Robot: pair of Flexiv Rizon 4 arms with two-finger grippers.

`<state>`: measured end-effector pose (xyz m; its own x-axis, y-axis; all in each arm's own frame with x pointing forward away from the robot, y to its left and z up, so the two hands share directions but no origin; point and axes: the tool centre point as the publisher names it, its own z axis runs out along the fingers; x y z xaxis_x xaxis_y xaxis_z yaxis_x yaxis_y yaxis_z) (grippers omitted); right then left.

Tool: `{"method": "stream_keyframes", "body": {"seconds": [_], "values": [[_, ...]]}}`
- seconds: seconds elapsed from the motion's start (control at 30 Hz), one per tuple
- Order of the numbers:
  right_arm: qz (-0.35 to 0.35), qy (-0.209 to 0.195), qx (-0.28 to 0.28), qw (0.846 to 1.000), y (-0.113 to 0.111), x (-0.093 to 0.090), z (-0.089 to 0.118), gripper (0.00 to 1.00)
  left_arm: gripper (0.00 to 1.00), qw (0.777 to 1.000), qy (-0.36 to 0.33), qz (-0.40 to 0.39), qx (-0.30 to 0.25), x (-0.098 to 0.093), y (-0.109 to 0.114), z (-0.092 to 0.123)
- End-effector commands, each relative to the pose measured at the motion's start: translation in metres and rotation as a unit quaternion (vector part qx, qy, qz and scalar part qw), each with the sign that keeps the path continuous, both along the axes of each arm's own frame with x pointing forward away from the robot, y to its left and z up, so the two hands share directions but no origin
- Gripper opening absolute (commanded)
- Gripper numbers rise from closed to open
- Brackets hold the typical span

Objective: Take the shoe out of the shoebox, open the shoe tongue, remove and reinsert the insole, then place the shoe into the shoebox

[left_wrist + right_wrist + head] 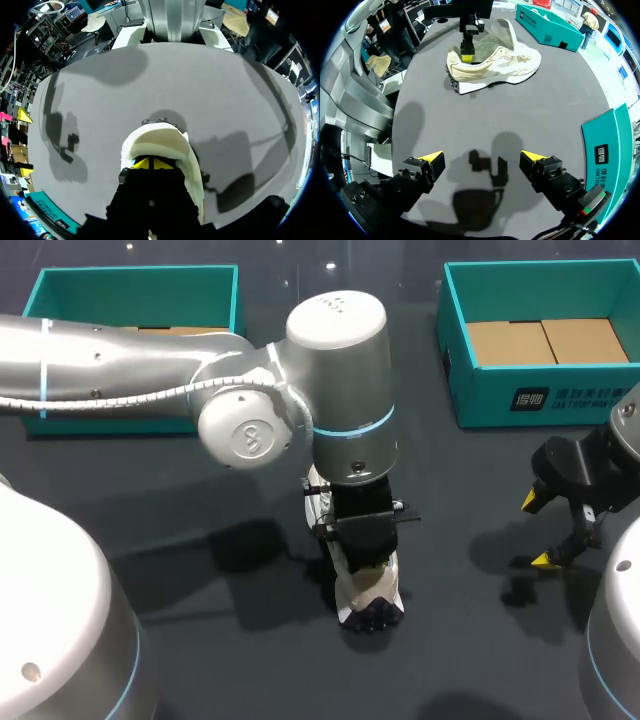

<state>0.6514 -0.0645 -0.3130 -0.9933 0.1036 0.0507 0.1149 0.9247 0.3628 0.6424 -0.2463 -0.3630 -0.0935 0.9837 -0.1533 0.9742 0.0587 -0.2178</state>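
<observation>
The dark grey table (pixel 200 640) carries three items. A cream shoe (pixel 372 592) stands on its sole near the centre, well apart from both boxes. A teal shoebox (pixel 540 400) with a brown cardboard liner (pixel 545 340) sits at the far right. A second teal box (pixel 140 285) sits at the far left. It is partly hidden, so whether it is a base or a lid cannot be determined.

Left arm (pixel 340 370) directly above shoe (pixel 365 592)

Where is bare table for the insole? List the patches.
Bare table lies between the shoe and the right gripper, and between the shoe and the right shoebox. It is crowded at the shoe itself, where the left gripper sits.
</observation>
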Motion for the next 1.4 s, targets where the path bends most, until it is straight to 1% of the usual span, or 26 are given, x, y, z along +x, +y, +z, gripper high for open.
{"method": "stream_keyframes", "body": {"seconds": [0.03,0.3,0.6,0.7,0.87,1.1,1.17,1.27,1.33,1.4], "values": [[0.0,-0.001,-0.001,1.0,0.0,-0.002,0.0,1.0,0.0,0.998,-0.011,0.015,-0.058,0.0,0.006,0.003],[0.0,-0.001,-0.001,1.0,0.0,-0.002,0.0,1.0,0.0,0.995,-0.034,0.029,-0.093,0.007,-0.003,0.011],[0.0,-0.001,-0.001,1.0,0.0,-0.002,0.0,1.0,0.0,0.991,-0.048,0.053,-0.113,0.017,-0.009,0.008],[0.0,-0.001,-0.001,1.0,0.0,-0.002,0.0,1.0,0.0,0.991,-0.049,0.057,-0.112,0.02,-0.012,0.003],[0.0,-0.001,-0.001,1.0,0.0,-0.002,0.0,1.0,0.0,0.993,-0.043,0.056,-0.095,0.021,-0.016,-0.011],[0.0,-0.001,-0.001,1.0,0.0,-0.002,0.0,1.0,0.0,0.995,-0.035,0.058,-0.072,0.022,-0.009,-0.023],[0.0,-0.001,-0.001,1.0,0.0,-0.002,0.0,1.0,0.0,0.995,-0.036,0.057,-0.073,0.02,-0.004,-0.019],[0.0,-0.001,-0.001,1.0,0.0,-0.002,0.0,1.0,0.0,0.992,-0.048,0.061,-0.097,0.018,0.002,-0.006],[0.0,-0.001,-0.001,1.0,0.0,-0.002,0.0,1.0,0.0,0.99,-0.056,0.062,-0.11,0.017,0.002,0.002],[0.0,-0.001,-0.001,1.0,0.0,-0.002,0.0,1.0,0.0,0.989,-0.061,0.062,-0.116,0.018,0.0,0.004]]}}
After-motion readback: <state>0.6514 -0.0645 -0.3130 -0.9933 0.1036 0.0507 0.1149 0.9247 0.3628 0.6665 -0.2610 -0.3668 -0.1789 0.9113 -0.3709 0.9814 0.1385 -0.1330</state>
